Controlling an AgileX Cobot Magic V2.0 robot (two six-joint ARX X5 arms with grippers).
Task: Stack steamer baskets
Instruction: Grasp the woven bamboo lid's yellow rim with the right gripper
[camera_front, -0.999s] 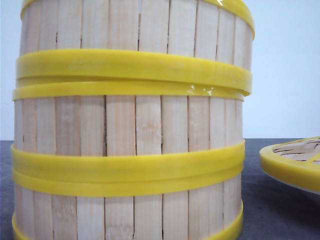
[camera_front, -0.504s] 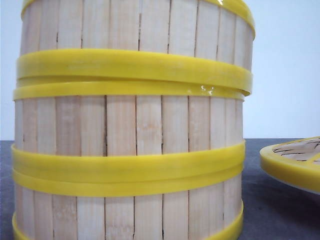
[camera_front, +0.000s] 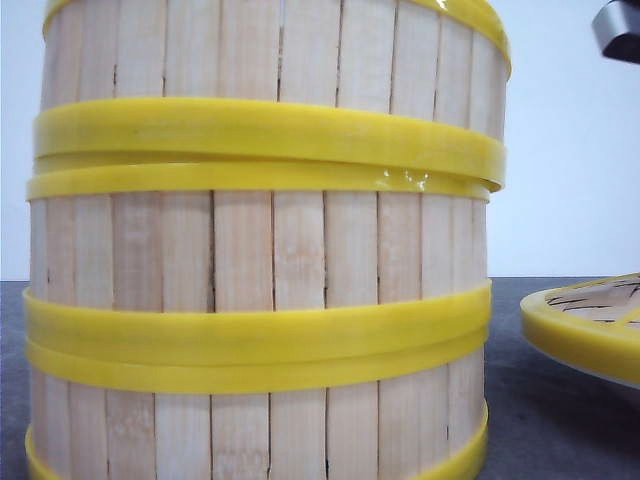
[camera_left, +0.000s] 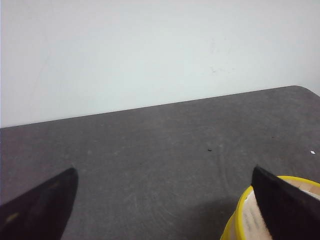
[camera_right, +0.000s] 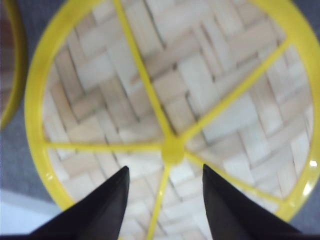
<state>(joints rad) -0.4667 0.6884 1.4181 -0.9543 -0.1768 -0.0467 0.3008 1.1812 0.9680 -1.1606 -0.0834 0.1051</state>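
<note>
Close before the front camera, the steamer baskets (camera_front: 265, 260) rise as one upright column on the dark table (camera_front: 560, 430), filling most of that view. Three tiers show, one on another, each with pale vertical slats, and thick yellow rims meet in pairs at the two joints. The column's long axis is vertical, its open end upward (the top rim is cut off by the frame's edge, so only a yellow arc shows). The upper joint sits a little askew, its two rims not quite flush on the right side.

To the right of the stack and apart from it lies the woven lid (camera_front: 590, 325), flat, with a yellow rim, resting on something white whose edge barely shows beneath it. High in the far right corner a grey metal part of an arm (camera_front: 620, 30) enters the frame.

From the right wrist camera, the right gripper (camera_right: 165, 180) hangs over the lid (camera_right: 172, 107), its dark fingers spread apart and holding nothing, the yellow hub where the spokes meet lying between the tips. A yellow arc of a basket rim (camera_right: 15, 65) shows at the picture's edge.

From the left wrist camera, the left gripper (camera_left: 165, 185) has its fingers wide apart over bare table (camera_left: 160, 165), with a basket's yellow rim (camera_left: 240, 215) just by one finger.
</note>
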